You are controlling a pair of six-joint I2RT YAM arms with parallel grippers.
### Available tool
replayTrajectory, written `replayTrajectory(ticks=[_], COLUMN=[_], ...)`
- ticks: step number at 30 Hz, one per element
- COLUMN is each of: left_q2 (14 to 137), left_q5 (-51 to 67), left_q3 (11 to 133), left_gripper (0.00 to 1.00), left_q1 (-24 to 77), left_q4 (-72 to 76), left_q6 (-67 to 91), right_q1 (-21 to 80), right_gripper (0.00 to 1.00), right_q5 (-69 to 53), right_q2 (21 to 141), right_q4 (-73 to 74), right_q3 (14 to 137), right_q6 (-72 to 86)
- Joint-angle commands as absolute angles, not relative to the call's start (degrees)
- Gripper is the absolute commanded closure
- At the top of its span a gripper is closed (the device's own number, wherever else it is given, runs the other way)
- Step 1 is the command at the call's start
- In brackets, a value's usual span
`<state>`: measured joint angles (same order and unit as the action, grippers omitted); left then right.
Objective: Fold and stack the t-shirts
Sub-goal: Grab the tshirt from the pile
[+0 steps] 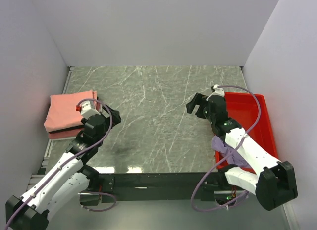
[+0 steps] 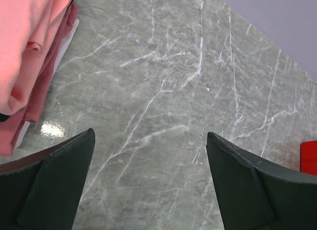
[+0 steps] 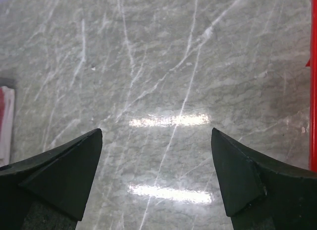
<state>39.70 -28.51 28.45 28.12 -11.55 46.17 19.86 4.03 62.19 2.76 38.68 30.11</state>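
Nearest, at the table's front edge, the lavender t-shirt (image 1: 220,145) lies crumpled at the near end of the red tray (image 1: 247,111), partly hidden under the right arm and spilling over the tray's left rim. Further in, the right gripper (image 1: 198,105) hangs over the bare marble table (image 1: 153,116) just left of the tray. Its jaws stand wide apart and hold nothing; the right wrist view shows only stone between the fingertips (image 3: 74,165). On the other side, the left gripper (image 1: 110,113) is likewise spread wide and empty, above the table just beside the stack of folded t-shirts (image 1: 69,114). That stack rests near the left wall, salmon-pink on top with a darker red layer beneath (image 2: 25,52).
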Motion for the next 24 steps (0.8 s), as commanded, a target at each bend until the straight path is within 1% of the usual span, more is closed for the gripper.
replayTrajectory(ticks=[1, 3, 7, 10, 11, 13, 14, 16, 18, 19, 21, 24], left_q2=[38.0, 37.5, 37.1, 36.9, 36.9, 36.8, 36.7, 36.3, 36.4, 36.5, 36.6, 37.2], left_q5=[-28.8, -28.9, -28.8, -28.3, -28.3, -28.5, -28.6, -28.6, -29.5, -29.7, -29.9, -29.5], left_q3=[28.7, 28.6, 28.7, 28.8, 28.9, 29.3, 29.4, 29.4, 29.5, 29.5, 29.6, 30.3], left_gripper=[0.01, 0.01, 0.01, 0.01, 0.0, 0.0, 0.01, 0.01, 0.01, 0.01, 0.01, 0.01], left_q1=[28.3, 28.3, 28.3, 28.3, 28.3, 28.3, 28.3, 28.3, 28.3, 28.3, 28.3, 28.3], left_q4=[-11.1, -11.2, -11.6, -12.0, -12.1, -13.0, -13.2, -13.4, -14.1, -14.3, -14.5, -14.9], left_q6=[45.8, 45.7, 45.9, 45.9, 45.9, 46.0, 46.0, 46.2, 46.8, 46.8, 46.8, 46.7], right_q1=[20.3, 20.3, 20.3, 20.0, 19.8, 17.6, 16.4, 13.5, 7.4, 2.9, -1.7, -9.1], right_gripper=[0.04, 0.04, 0.04, 0.04, 0.01, 0.0, 0.0, 0.0, 0.0, 0.0, 0.0, 0.01], right_q5=[3.5, 4.0, 11.1, 17.0, 21.3, 24.8, 26.2, 25.8, 22.3, 20.1, 13.9, 7.8], right_q2=[57.8, 56.2, 52.7, 52.6, 52.8, 53.7, 54.0, 56.0, 57.2, 57.7, 57.4, 54.9], right_q4=[0.4, 0.4, 5.2, 12.1, 16.2, 20.1, 24.3, 29.2, 34.3, 35.3, 36.3, 35.3], right_q3=[40.3, 40.3, 43.8, 47.7, 48.7, 51.3, 52.3, 55.3, 56.3, 56.0, 54.4, 49.0], right_q6=[28.7, 27.4, 25.8, 26.1, 26.5, 28.2, 29.0, 31.8, 33.3, 33.6, 34.4, 35.7])
